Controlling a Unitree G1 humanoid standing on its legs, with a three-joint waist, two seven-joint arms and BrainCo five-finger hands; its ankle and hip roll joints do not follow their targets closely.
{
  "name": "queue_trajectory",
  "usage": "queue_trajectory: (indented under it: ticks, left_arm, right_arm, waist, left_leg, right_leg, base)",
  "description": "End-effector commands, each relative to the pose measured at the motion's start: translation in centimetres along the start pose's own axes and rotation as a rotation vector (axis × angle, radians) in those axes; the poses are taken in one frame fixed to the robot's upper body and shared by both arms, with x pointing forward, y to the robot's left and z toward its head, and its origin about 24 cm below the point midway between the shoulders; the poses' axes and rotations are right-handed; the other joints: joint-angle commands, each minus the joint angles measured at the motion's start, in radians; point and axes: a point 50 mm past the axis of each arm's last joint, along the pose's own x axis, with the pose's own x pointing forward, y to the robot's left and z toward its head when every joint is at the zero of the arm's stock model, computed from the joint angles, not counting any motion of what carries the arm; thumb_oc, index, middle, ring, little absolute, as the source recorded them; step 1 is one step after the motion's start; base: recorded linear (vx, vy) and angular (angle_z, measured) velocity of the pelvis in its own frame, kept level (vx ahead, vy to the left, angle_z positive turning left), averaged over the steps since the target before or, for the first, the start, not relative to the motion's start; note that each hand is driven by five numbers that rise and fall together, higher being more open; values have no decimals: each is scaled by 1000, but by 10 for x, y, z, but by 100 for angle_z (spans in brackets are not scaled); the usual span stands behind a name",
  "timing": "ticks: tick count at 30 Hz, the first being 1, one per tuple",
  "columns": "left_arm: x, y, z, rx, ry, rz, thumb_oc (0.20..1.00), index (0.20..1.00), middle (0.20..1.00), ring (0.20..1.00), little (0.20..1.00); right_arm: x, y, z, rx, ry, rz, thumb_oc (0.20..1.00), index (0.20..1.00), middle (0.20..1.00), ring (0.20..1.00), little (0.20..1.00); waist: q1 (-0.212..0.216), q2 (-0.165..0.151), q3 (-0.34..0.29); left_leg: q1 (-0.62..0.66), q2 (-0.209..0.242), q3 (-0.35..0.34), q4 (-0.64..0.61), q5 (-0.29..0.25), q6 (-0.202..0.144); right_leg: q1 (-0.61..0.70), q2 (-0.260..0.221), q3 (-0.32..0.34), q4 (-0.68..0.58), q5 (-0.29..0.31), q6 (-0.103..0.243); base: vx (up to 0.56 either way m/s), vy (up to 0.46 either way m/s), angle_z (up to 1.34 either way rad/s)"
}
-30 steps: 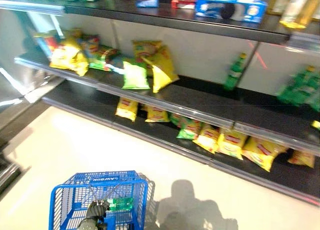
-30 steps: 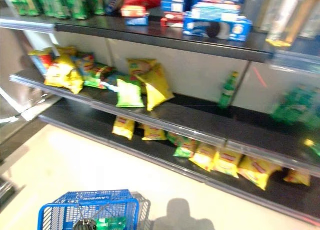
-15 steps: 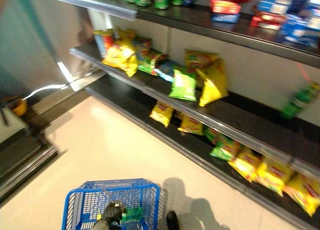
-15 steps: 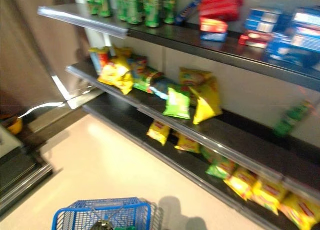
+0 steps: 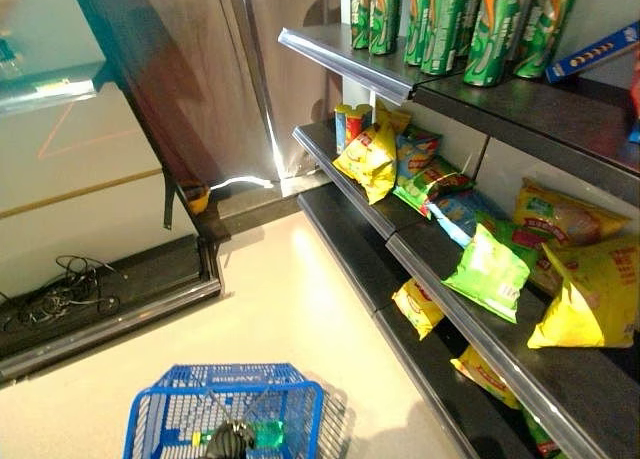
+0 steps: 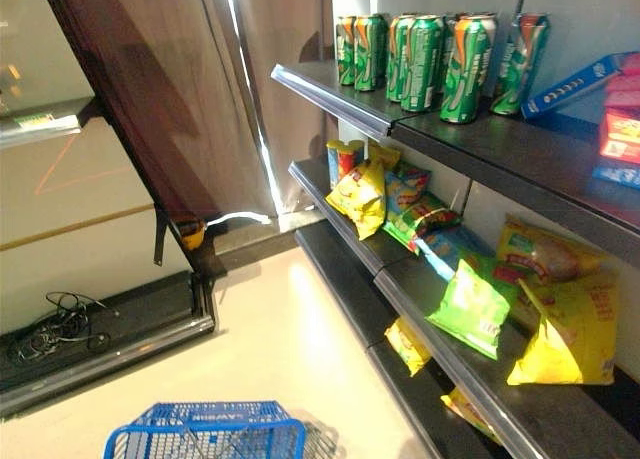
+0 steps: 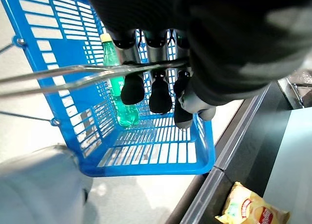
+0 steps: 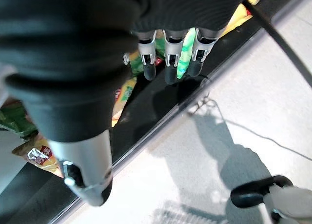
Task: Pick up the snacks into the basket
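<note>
Left wrist view: left hand (image 7: 161, 87) hooks basket handle (image 7: 73, 75); bottle (image 7: 117, 82) probably inside.

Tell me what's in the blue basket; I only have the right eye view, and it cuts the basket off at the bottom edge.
Observer: A green bottle with a yellow cap lies inside the blue basket.
Operator: What is carrying the basket?
Observer: The left robot hand; its fingers are curled round the wire handle.
Operator: And the other arm?
Observer: The right robot hand hangs with relaxed fingers, holding nothing, beside the bottom shelf.
</note>
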Motion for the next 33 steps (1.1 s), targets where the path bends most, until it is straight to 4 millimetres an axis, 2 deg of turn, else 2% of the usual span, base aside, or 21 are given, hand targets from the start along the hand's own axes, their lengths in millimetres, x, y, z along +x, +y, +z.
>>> queue_trajectory:
  ticks: [1, 3, 6, 9, 10, 12, 13, 14, 15, 16, 17, 19, 20, 22, 24, 26, 27, 28, 29, 31, 33]
  left_arm:
    - [-4, 13, 9, 55, -74, 24, 200, 200, 200, 200, 200]
    - [-2, 12, 8, 90, -62, 14, 200, 200, 200, 200, 200]
    - [-2, 11, 12, 108, -80, -5, 200, 200, 200, 200, 200]
    - [0, 13, 24, 133, -128, -20, 200, 200, 200, 200, 200]
    - [3, 12, 31, 158, -144, -22, 200, 200, 200, 200, 200]
    - [8, 15, 44, 186, -174, -11, 200, 200, 200, 200, 200]
    - [9, 17, 46, 196, -180, -4, 200, 200, 200, 200, 200]
    - [8, 17, 45, 228, -181, -11, 200, 200, 200, 200, 200]
    - [8, 19, 46, 231, -187, -7, 200, 200, 200, 200, 200]
    - [8, 19, 46, 231, -187, -6, 200, 200, 200, 200, 200]
    - [6, 24, 46, 211, -190, 9, 200, 200, 200, 200, 200]
    - [4, 29, 41, 215, -176, 18, 200, 200, 200, 200, 200]
    - [4, 29, 41, 215, -176, 18, 200, 200, 200, 200, 200]
    - [-1, 37, 26, 187, -135, 63, 200, 200, 200, 200, 200]
    - [-2, 39, 23, 169, -128, 77, 200, 200, 200, 200, 200]
    - [-7, 47, 16, 100, -115, 121, 200, 200, 200, 200, 200]
    - [-7, 47, 16, 100, -115, 122, 200, 200, 200, 200, 200]
    - [-9, 51, 17, 104, -122, 132, 200, 200, 200, 200, 200]
    - [-9, 51, 17, 104, -122, 133, 200, 200, 200, 200, 200]
    - [-8, 57, 29, 95, -170, 150, 200, 200, 200, 200, 200]
    - [-9, 59, 35, 74, -203, 153, 200, 200, 200, 200, 200]
  right_arm:
    - [-6, -14, -6, -65, -33, -9, 1000, 1000, 1000, 1000, 1000]
    - [-4, -17, 0, -100, -42, -18, 1000, 1000, 1000, 1000, 1000]
    - [-3, -18, 5, -119, -53, -12, 1000, 1000, 1000, 1000, 1000]
    - [-1, -18, 17, -155, -81, -1, 1000, 1000, 1000, 1000, 1000]
    - [0, -16, 23, -161, -96, -11, 1000, 1000, 1000, 1000, 1000]
    - [3, -10, 37, -138, -129, -16, 1000, 1000, 1000, 1000, 1000]
    - [4, -3, 43, -121, -149, -7, 1000, 1000, 1000, 1000, 1000]
    - [4, 6, 52, -117, -184, 8, 1000, 1000, 1000, 1000, 1000]
    - [4, 12, 59, -131, -210, 24, 1000, 1000, 1000, 1000, 1000]
    - [4, 12, 59, -131, -210, 24, 1000, 1000, 1000, 1000, 1000]
    - [1, 24, 74, -124, -277, 61, 1000, 1000, 1000, 1000, 1000]
    - [-2, 31, 86, -92, -335, 90, 1000, 1000, 1000, 1000, 1000]
    - [-2, 31, 86, -92, -335, 90, 1000, 1000, 1000, 1000, 1000]
    - [-5, 36, 105, -31, -406, 102, 1000, 1000, 1000, 1000, 1000]
    - [-5, 34, 110, -25, -414, 97, 1000, 1000, 1000, 1000, 1000]
    - [-10, 37, 138, -58, -498, 109, 1000, 1000, 1000, 1000, 1000]
    - [-10, 38, 138, -58, -498, 110, 1000, 1000, 1000, 1000, 1000]
    - [-15, 41, 164, -96, -572, 117, 1000, 1000, 1000, 1000, 1000]
    - [-15, 41, 165, -96, -572, 117, 1000, 1000, 1000, 1000, 1000]
    - [-31, 44, 221, -105, -724, 96, 1000, 1000, 1000, 1000, 1000]
    - [-49, 45, 263, -120, -854, 72, 1000, 1000, 1000, 1000, 1000]
  waist:
    - [19, 46, 1]
    - [33, 59, -11]
    - [36, 69, -16]
    - [32, 57, -16]
    - [33, 49, -15]
    - [31, 37, -16]
    - [34, 35, -15]
    - [54, 37, -15]
    - [65, 44, -13]
    - [63, 43, -16]
    - [61, 45, -20]
    - [75, 34, -20]
    - [75, 34, -22]
    - [63, 21, -12]
    - [61, 17, -9]
    - [52, 12, -8]
    - [51, 12, -8]
    - [53, 9, -5]
    - [52, 9, -5]
    - [59, 21, 19]
    - [67, 33, 30]
  left_leg:
    - [-21, 101, -66, -74, 176, -37]
    - [-61, 141, -151, -158, 220, -79]
    - [-41, 150, -159, -105, 226, -97]
    - [-42, 135, -86, 32, 140, -59]
    - [-56, 110, -52, 74, 110, -39]
    - [-62, 91, 3, 105, 69, -23]
    - [-53, 104, 35, 99, 57, -17]
    - [-29, 122, 82, 82, 40, -12]
    - [-11, 128, 102, 68, 36, -12]
    - [-14, 127, 101, 64, 41, -12]
    - [22, 113, 138, 32, 37, 1]
    - [54, 105, 199, 38, 16, 17]
    - [52, 105, 199, 36, 19, 17]
    - [88, 116, 271, 49, -6, 26]
    - [93, 119, 280, 58, -18, 28]
    - [88, 116, 295, 68, -25, 33]
    - [88, 116, 295, 68, -25, 33]
    - [82, 116, 297, 61, -18, 30]
    - [82, 116, 297, 60, -18, 30]
    - [48, 116, 284, 44, 8, 13]
    - [35, 120, 272, 25, 24, 5]
  right_leg:
    - [-17, -54, -90, 102, -116, 177]
    - [42, -69, 13, 112, -149, 194]
    - [60, -91, 70, 115, -161, 205]
    - [21, -210, 115, 120, -133, 278]
    - [0, -251, 120, 126, -100, 302]
    - [-50, -285, 126, 123, -38, 324]
    - [-94, -294, 93, 115, 4, 324]
    - [-160, -309, -40, 95, 50, 315]
    - [-177, -318, -152, 88, 52, 298]
    - [-180, -318, -153, 87, 55, 298]
    - [-190, -279, -243, 94, 36, 283]
    - [-144, -275, -308, 102, 6, 284]
    - [-146, -276, -308, 101, 8, 284]
    - [-147, -291, -307, 54, 36, 290]
    - [-147, -295, -297, 44, 47, 292]
    - [-155, -300, -275, 27, 62, 297]
    - [-156, -301, -274, 27, 62, 297]
    - [-170, -301, -272, 35, 63, 296]
    - [-171, -301, -272, 36, 62, 296]
    - [-207, -297, -281, 41, 59, 291]
    - [-240, -288, -283, 61, 49, 286]
  base:
    - [477, 146, -93]
    - [464, 238, -70]
    - [313, 371, -106]
    - [200, 575, -179]
    - [72, 414, -178]
    - [24, 340, -126]
    - [-77, 367, -94]
    - [-90, 391, -105]
    - [-71, 281, -229]
    - [-12, 380, -234]
    - [6, 398, -208]
    - [8, 337, -52]
    - [21, 140, -84]
    - [19, 81, -112]
    - [-13, 21, -56]
    - [-21, 6, -54]
    - [-16, -44, -41]
    - [-12, -43, -31]
    - [-38, -85, -25]
    - [-108, -144, -8]
    - [-56, -133, 3]
